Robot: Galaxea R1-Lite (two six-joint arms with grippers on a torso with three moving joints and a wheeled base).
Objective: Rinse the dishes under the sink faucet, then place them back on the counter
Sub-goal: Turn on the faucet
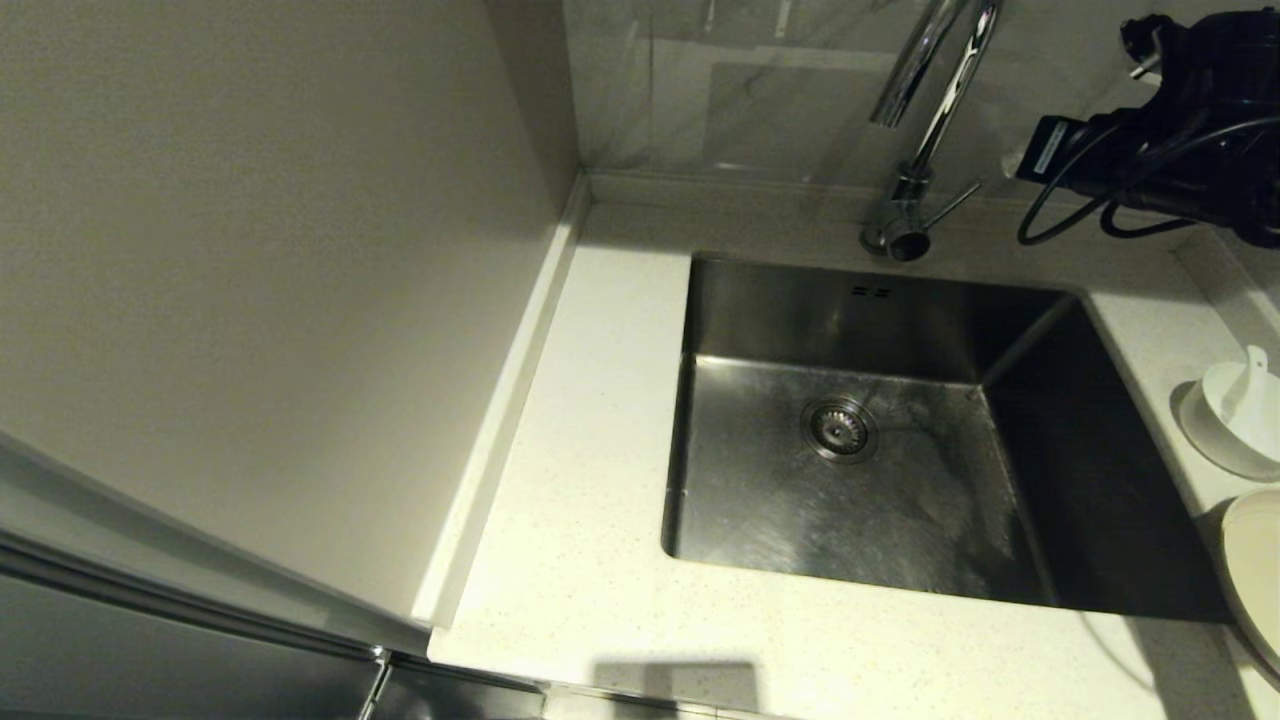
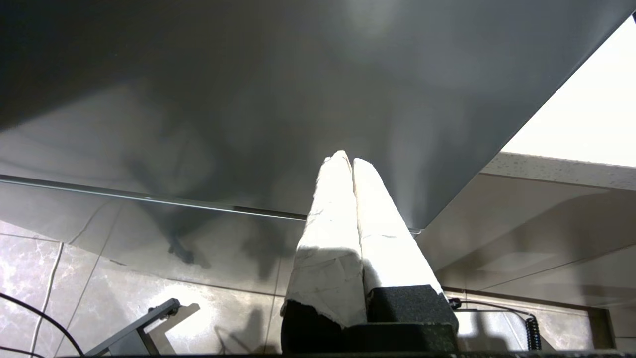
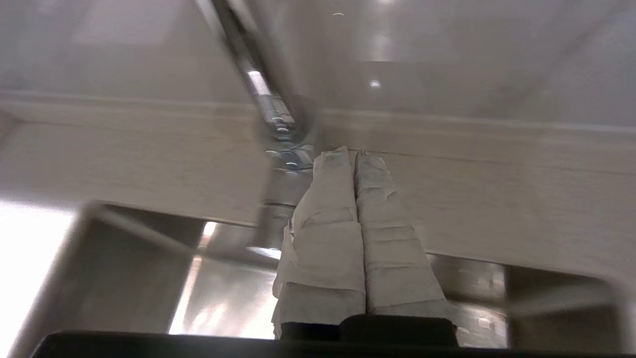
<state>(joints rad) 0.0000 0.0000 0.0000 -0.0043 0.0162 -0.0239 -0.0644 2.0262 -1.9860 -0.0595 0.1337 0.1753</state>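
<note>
The steel sink [image 1: 790, 310] lies empty, its drain strainer [image 1: 840, 428] bare. At the far rim rises the chrome faucet [image 1: 915, 130] with its thin lever [image 1: 950, 205]; no water shows. On the counter [image 1: 580, 560] right of the sink stands the small white bowl [image 1: 1232, 425] with the spoon [image 1: 1252, 372] in it. The cream plate [image 1: 1258, 570] lies nearer me, cut by the frame edge. My right arm [image 1: 1180, 130] hangs high right of the faucet. Its gripper [image 3: 352, 154] is shut and empty, tips beside the faucet base [image 3: 280, 124]. My left gripper [image 2: 348, 159] is shut and empty, below counter level.
A tall pale cabinet side [image 1: 250, 250] walls off the counter's left. A low raised edge [image 1: 720, 190] and glossy tiled wall run behind the sink. In the left wrist view are a grey cabinet front [image 2: 248, 99] and tiled floor [image 2: 74, 278].
</note>
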